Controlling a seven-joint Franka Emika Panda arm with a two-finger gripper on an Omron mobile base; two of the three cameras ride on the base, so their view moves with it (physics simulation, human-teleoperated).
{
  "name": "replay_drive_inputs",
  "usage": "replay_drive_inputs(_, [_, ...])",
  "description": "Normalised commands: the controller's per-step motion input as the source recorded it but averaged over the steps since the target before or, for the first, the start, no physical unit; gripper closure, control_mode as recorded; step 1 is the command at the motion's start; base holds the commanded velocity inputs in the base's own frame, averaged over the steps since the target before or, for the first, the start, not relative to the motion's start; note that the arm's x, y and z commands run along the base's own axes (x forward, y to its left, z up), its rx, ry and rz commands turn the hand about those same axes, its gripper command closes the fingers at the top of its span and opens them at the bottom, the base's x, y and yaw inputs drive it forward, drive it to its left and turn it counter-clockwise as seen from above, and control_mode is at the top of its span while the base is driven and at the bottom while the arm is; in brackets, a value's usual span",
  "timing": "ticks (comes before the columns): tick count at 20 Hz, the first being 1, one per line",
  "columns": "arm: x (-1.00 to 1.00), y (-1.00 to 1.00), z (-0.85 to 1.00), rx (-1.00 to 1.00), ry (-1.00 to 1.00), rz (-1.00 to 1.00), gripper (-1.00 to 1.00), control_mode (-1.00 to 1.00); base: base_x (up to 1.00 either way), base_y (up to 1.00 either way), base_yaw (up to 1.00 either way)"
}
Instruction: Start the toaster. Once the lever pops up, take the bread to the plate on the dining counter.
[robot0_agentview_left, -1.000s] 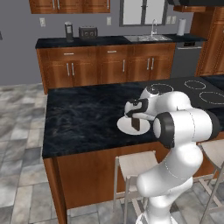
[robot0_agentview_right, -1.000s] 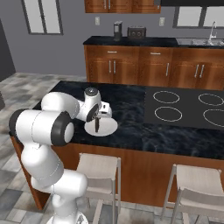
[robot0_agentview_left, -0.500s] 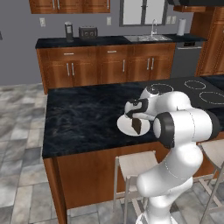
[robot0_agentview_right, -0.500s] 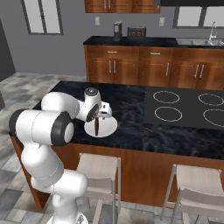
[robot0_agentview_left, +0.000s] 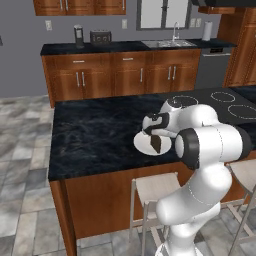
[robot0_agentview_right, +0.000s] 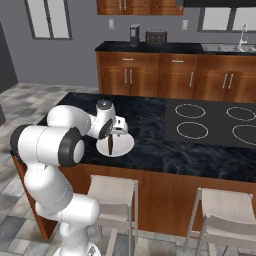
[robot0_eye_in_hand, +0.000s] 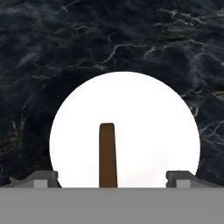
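We hold our gripper (robot0_eye_in_hand: 111, 177) wide open above the round white plate (robot0_eye_in_hand: 148, 131), where the small dark brown bread slice (robot0_eye_in_hand: 107, 155) stands on edge, untouched.

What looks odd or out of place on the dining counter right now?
The bread stands upright on its edge on the plate instead of lying flat, between the open pincer tips, touching neither. It may tip over.

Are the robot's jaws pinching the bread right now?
Apart. In the hand view the bread stands on edge over the plate, with white gaps separating it from both fingertips.
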Motion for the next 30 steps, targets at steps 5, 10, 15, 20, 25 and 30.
replay_drive_inputs(5, [-0.21, 0.03, 0.25, -0.03, -0.06, 0.0, -1.0, -1.0, 0.0, 0.0, 0.0])
replay_drive_inputs(10, [-0.16, 0.0, 0.38, 0.0, 0.0, 0.0, -1.0, -1.0, 0.0, 0.0, 0.0])
replay_drive_inputs(15, [-0.29, 0.0, 0.58, 0.0, 0.0, 0.0, -1.0, -1.0, 0.0, 0.0, 0.0])
replay_drive_inputs(20, [-0.44, 0.0, 0.51, 0.0, 0.0, 0.0, -1.0, -1.0, 0.0, 0.0, 0.0])
replay_drive_inputs(25, [-0.67, 0.0, 0.52, 0.0, 0.0, 0.0, -1.0, -1.0, 0.0, 0.0, 0.0])
replay_drive_inputs(30, [-0.96, 0.0, 0.56, 0.0, 0.0, 0.0, -1.0, -1.0, 0.0, 0.0, 0.0])
